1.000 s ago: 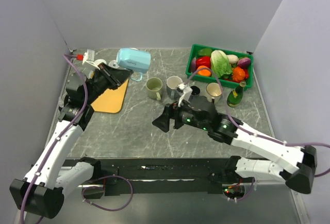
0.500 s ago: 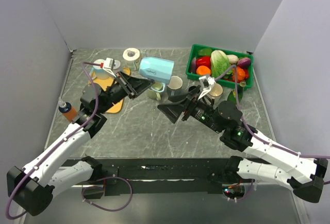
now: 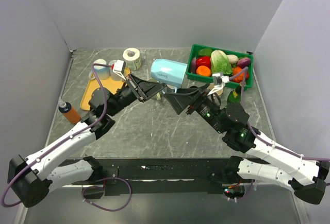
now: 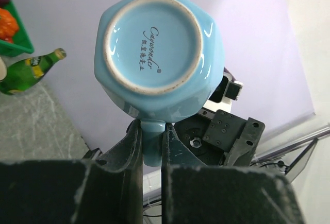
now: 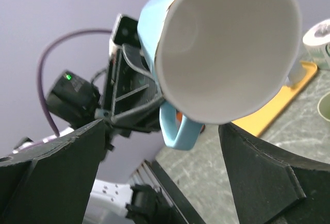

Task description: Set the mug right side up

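Mug [image 3: 169, 72]: light blue, off the table, in mid-air at the upper centre of the top view. It lies on its side, base toward the frame's left and mouth toward the right.
Left gripper [image 3: 153, 86]: pinches the mug's handle and carries the whole weight.
Right gripper [image 3: 178, 99]: spread wide and empty, pointing at the mug from the lower right, not touching it.
Mug's shift: a second ago it hung at the upper left, above the orange tray [image 3: 88, 94]. It has since travelled right, to just left of the green crate [image 3: 191, 61].
Right gripper's shift: it has risen from the middle of the frame and swung round to face the mug.
Meaning for the task: probably a hand-over or regrasp in the air is being set up. The mug is neither upright nor set down, so most of the job remains.
Left wrist view alone: the mug's base [image 4: 152, 46] with its printed mark fills the upper centre. The handle [image 4: 153, 141] sits squeezed between the two fingers [image 4: 135, 152], so the grip is confirmed here.
Right wrist view alone: the white, empty mouth [image 5: 227, 44] faces the lens at the upper right. The handle hangs below it, and the dark fingers [image 5: 51, 167] stand far apart at the lower corners, clear of the rim.
Top view alone: where the mug hangs relative to the table and the crate.
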